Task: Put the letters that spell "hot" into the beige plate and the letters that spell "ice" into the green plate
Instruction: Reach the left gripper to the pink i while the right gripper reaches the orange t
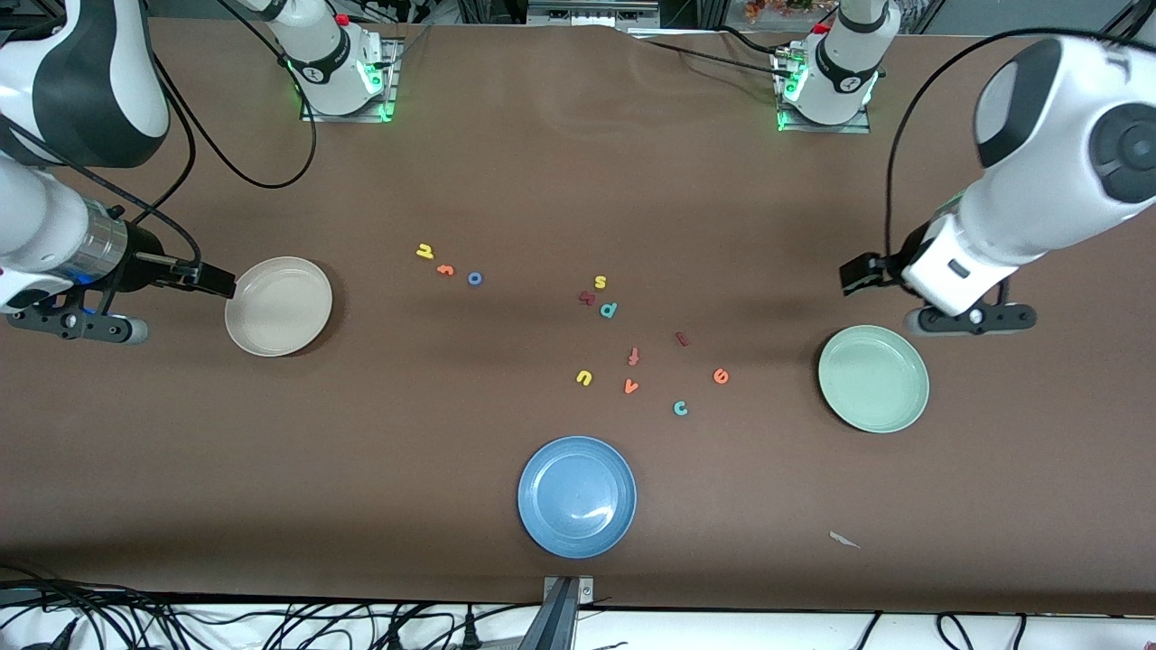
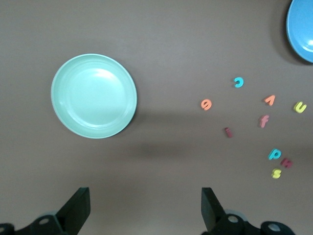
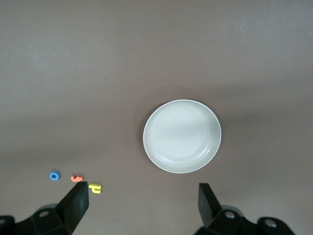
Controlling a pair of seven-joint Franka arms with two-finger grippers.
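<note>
A: How do the tools stand?

B: The left tool [image 2: 144, 208] hangs over bare desk [image 1: 578, 162] beside the green plate [image 1: 873, 378], fingers spread wide, holding nothing; the right tool [image 3: 143, 205] is just as wide and empty, up beside the beige plate [image 1: 278, 305].

A: And the letters?

B: All flat on the desk, both plates bare; the yellow h [image 1: 424, 251], orange t [image 1: 444, 269] and blue o [image 1: 475, 278] sit in a short row near the beige plate; the dark red i [image 1: 682, 338], orange e [image 1: 721, 376] and teal c [image 1: 680, 408] lie apart, toward the green plate, farther from the front camera than the blue plate [image 1: 577, 496].
</note>
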